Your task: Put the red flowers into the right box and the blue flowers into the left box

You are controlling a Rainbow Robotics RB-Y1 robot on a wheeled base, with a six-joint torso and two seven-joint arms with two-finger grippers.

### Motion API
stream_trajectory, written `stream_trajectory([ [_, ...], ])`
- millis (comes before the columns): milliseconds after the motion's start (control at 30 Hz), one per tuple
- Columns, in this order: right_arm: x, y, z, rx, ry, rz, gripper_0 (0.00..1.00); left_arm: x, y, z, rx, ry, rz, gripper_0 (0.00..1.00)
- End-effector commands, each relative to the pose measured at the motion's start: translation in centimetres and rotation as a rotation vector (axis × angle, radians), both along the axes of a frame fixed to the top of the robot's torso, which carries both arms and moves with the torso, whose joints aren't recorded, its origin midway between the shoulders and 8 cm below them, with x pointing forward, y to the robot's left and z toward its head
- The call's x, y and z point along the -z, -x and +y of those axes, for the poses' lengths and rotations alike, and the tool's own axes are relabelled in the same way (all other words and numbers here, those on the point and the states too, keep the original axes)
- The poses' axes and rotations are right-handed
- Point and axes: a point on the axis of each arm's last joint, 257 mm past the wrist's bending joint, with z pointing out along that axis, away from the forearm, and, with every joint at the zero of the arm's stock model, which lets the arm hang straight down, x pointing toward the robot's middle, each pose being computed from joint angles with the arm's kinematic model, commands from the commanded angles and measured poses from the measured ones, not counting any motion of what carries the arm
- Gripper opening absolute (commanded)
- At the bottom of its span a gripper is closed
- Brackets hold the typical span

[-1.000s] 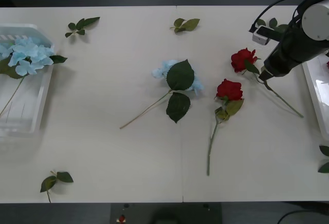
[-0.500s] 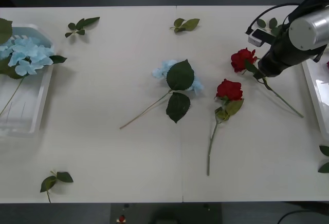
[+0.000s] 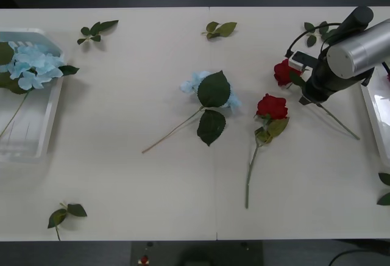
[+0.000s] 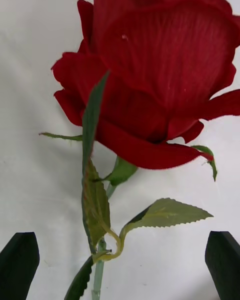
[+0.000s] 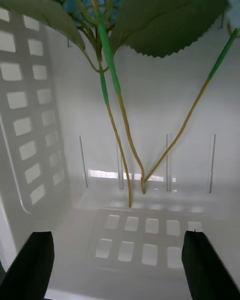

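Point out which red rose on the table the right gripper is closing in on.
The far-right rose, beside the right gripper, whose open fingers straddle its stem. The other rose lies apart, nearer the table's middle.

White table, a seam running front to back through its middle. At centre lies a blue flower, stem trailing toward 7 o'clock. Just toward 3 o'clock of it, a red rose, stem pointing to 6 o'clock. A second rose lies at 2 o'clock. The left box sits at 9 o'clock, the right box at 3 o'clock. Loose leaf sprigs lie at 11 o'clock, 12 o'clock, 7 o'clock, 1 o'clock and 4 o'clock.
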Motion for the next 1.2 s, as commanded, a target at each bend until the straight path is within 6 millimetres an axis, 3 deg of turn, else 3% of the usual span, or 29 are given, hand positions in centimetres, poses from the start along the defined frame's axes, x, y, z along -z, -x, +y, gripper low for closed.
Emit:
stream_trajectory([
  [33, -1.1, -1.0, 0.1, 0.016, 0.0, -0.025, 0.96, -3.8, -1.0, -1.2, 0.128, -0.022, -0.057, 1.0],
  [400, -0.1, -0.7, -0.6, 0.019, 0.028, -0.016, 0.95, -7.3, -2.1, -10.4, 0.374, 0.025, -0.113, 1.0],
  [600, 0.7, -0.4, -1.2, 0.023, 0.044, -0.004, 0.95, -6.8, -2.7, -16.8, 0.474, 0.069, -0.149, 1.0],
  [900, 1.4, -0.1, -1.9, 0.038, 0.051, 0.005, 0.9, -4.5, -2.9, -27.6, 0.521, 0.161, -0.189, 1.0],
  [1067, 1.8, 0.0, -2.2, 0.04, 0.06, 0.006, 0.79, -3.0, -2.9, -32.3, 0.524, 0.218, -0.194, 1.0],
  [1200, 1.9, 0.0, -2.3, 0.049, 0.057, 0.009, 0.56, -2.3, -2.9, -35.3, 0.53, 0.235, -0.188, 1.0],
])
